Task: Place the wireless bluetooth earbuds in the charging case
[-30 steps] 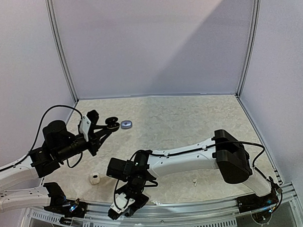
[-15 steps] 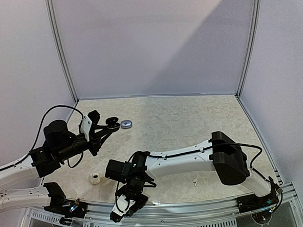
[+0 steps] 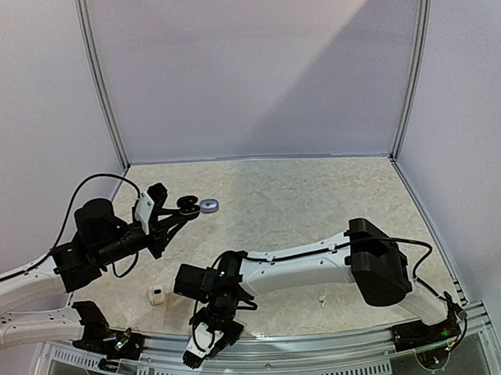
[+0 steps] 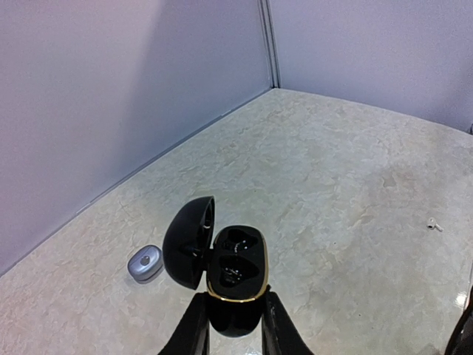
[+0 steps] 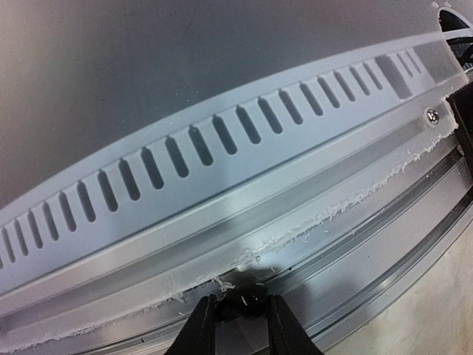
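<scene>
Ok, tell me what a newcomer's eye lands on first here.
The open black charging case, gold-rimmed with its lid swung open, sits clamped in the left fingers, and a small silvery-grey case lies on the table near it. The right fingers reach down at the slotted metal rail on the near edge, straddling a small dark object, possibly an earbud.

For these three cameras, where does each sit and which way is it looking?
Top external: above and behind the arm bases, looking down over the table; left arm and right arm show.
Left wrist: on the left arm, looking across the table toward a wall corner; the left gripper holds the open black charging case.
Right wrist: on the right arm, looking down at the slotted rail along the near edge; the right gripper shows.
Shared: top and left wrist both show the grey case.
</scene>
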Available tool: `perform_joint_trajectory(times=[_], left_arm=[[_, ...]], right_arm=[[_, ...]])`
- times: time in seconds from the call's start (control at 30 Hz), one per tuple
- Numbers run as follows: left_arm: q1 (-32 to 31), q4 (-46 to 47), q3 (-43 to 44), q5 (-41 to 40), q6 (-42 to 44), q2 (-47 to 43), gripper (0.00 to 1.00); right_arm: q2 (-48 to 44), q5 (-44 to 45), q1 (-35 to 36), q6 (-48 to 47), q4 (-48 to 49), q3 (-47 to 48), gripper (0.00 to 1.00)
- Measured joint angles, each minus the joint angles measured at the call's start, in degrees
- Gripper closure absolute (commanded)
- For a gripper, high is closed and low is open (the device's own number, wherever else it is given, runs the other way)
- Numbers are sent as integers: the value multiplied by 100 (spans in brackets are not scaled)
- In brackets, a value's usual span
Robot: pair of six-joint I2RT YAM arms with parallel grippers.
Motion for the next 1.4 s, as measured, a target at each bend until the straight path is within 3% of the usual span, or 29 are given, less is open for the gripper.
perform_joint_trajectory(times=[0.4, 0.67, 0.9, 1.0, 1.17, 1.4], left_arm=[[0, 0, 0, 20, 0, 2, 100], [2, 0, 0, 20, 0, 2, 100], [4, -2, 0, 17, 0, 2, 100], [7, -2, 0, 17, 2, 2, 100], [26, -2, 0, 15, 4, 2, 100], [42, -2, 0, 17, 9, 2, 100]], right_arm=[[-26, -81, -4, 116, 98, -66, 88], [-520, -76, -116, 1091, 1143, -1049, 90], [-713, 240, -330, 1709, 1729, -1193, 90], [-798, 345, -417, 1860, 1814, -1241, 86], [-949, 343, -446, 2079, 1827, -1261, 65], [-979, -55, -155, 2415, 1893, -1252, 60]])
